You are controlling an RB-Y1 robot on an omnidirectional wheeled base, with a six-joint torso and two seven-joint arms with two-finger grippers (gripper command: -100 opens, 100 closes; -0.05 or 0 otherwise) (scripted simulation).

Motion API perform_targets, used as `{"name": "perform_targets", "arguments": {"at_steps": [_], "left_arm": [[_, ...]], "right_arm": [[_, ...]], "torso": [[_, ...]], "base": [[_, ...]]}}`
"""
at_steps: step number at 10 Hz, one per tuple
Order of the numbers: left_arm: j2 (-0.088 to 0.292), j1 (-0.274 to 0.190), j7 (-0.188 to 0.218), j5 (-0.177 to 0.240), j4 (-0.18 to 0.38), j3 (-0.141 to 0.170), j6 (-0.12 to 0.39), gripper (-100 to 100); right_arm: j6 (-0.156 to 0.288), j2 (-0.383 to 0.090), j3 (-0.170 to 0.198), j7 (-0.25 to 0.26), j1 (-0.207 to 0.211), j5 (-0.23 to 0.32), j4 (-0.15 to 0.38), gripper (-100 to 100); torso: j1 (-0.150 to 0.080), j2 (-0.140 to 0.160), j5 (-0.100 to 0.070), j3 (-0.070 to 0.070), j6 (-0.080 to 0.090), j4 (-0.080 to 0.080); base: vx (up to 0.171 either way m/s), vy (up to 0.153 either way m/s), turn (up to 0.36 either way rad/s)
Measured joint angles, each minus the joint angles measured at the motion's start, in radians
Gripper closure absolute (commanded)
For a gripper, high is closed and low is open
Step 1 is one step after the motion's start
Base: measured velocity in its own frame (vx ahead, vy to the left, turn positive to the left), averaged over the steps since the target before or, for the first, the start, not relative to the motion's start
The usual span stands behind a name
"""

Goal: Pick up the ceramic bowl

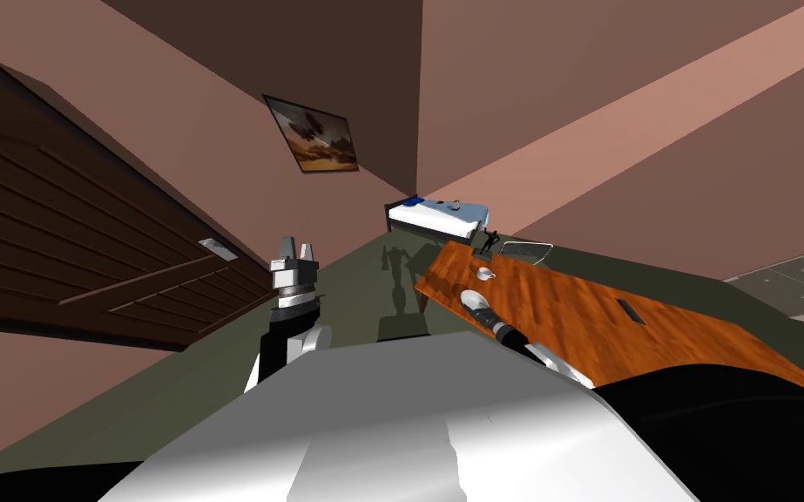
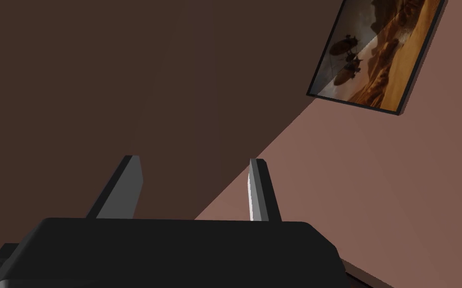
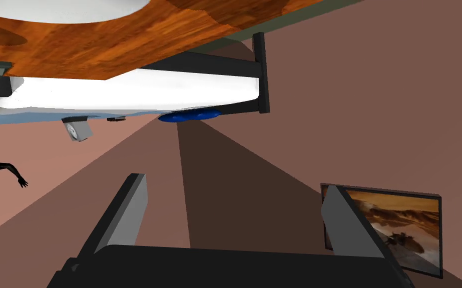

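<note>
Head view: the white bowl (image 1: 475,301) sits on the wooden surface (image 1: 583,314) near its corner, just short of a small cup (image 1: 485,274). My right arm (image 1: 517,338) reaches to it. The left pincer (image 1: 295,246) is raised well off to the side.

Left wrist view: its blades stand spread and released, with nothing between them.

Right wrist view: the right pincer (image 3: 235,181) is released and empty. The bowl lies close by but outside the blades.

This looks like the approach step. Next, the pincer likely needs turning toward the rim, one blade inside and one outside, before clenching.
</note>
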Motion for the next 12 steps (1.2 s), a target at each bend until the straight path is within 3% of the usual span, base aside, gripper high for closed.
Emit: {"name": "perform_targets", "arguments": {"at_steps": [5,7,12], "left_arm": [[0.000,0.000,0.000,0.000,0.000,0.000,0.000,0],[0.000,0.000,0.000,0.000,0.000,0.000,0.000,0],[0.000,0.000,0.000,0.000,0.000,0.000,0.000,0]], "right_arm": [[-0.011,-0.063,0.000,0.084,0.008,0.081,0.159,-100],[0.001,-0.072,-0.001,0.117,0.023,0.111,0.186,-100],[-0.019,-0.097,-0.005,0.175,0.020,0.162,0.315,-100]], "torso": [[0.000,0.000,0.000,0.000,0.000,0.000],[0.000,0.001,0.000,0.000,0.000,0.000],[-0.001,0.001,0.000,0.001,0.000,0.000]], "base": [[0.093,0.051,0.100],[0.060,0.023,0.029],[0.074,0.020,0.090]]}}
